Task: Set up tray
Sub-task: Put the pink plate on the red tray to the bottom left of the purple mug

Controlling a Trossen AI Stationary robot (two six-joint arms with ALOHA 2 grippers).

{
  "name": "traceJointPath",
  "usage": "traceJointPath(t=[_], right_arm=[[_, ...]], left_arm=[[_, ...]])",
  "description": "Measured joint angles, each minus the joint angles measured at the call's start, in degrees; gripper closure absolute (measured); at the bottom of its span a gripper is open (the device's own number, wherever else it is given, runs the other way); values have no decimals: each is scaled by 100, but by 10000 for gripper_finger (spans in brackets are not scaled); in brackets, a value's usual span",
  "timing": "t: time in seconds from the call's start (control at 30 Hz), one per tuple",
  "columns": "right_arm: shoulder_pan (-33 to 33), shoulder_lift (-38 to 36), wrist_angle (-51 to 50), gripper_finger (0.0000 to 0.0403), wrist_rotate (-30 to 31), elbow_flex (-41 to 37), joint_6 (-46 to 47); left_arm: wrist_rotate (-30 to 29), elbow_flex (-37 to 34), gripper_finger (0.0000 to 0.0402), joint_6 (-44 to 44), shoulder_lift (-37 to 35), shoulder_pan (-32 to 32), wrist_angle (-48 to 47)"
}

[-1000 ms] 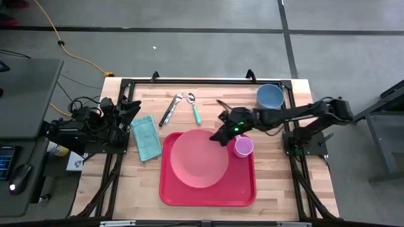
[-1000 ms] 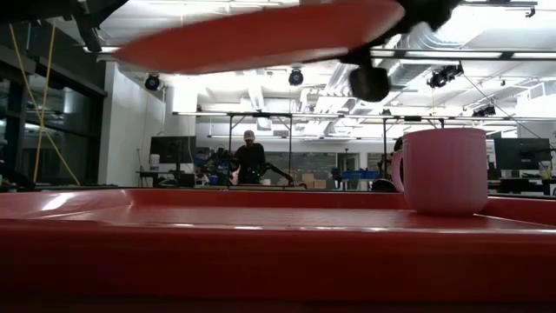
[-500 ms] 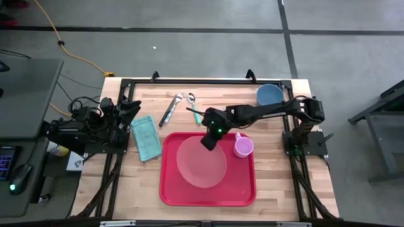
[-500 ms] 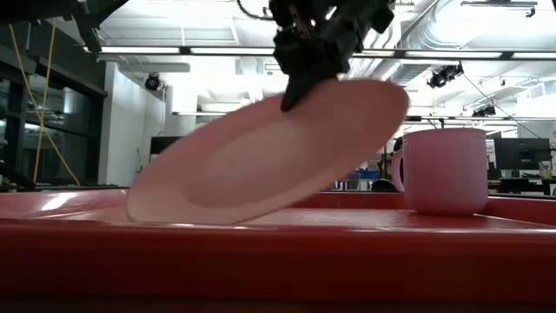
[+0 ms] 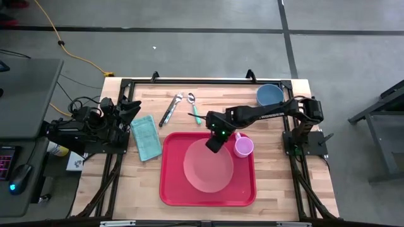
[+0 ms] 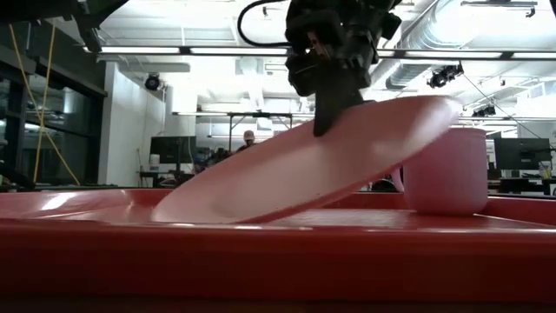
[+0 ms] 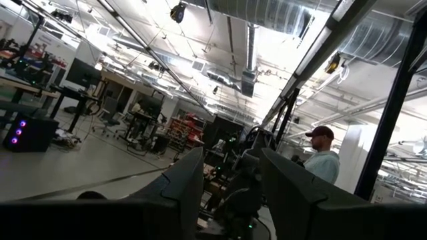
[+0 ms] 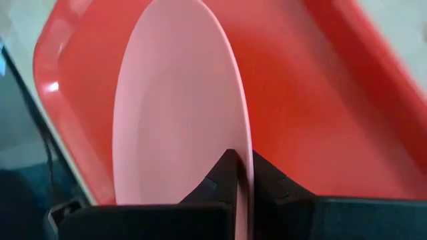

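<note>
Two grippers show: the right gripper (image 5: 216, 140), at frame centre, pinches the rim of a tilted pink plate (image 5: 208, 166), its lower edge resting inside the red tray (image 5: 169, 189) at lower centre. The left gripper (image 5: 129, 110), parked at left, stands parted.

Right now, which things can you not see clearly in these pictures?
- Low view: the pink plate hides part of the pink cup; the tray rim blocks everything on the table beyond.
- High view: the right gripper covers the plate's gripped edge.
- Left wrist view: table not shown.
</note>
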Motion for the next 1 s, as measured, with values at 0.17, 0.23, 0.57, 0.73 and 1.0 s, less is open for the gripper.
traceJointPath(t=[0.17,0.23,0.57,0.73,1.0], right_arm=[[-1,0,-181,403,-143,0,-269],[-2,0,-256,403,-165,0,-339],[-15,445,-61,402,-442,0,-619],[-29,669,565,402,-442,-1,-557],[-97,818,212,402,-470,0,-846]], left_arm=[[2,2,222,0,0,0,0],[4,0,222,0,0,0,-2],[13,0,222,0,0,0,5],[13,0,222,0,0,0,3],[11,0,222,0,0,0,2]])
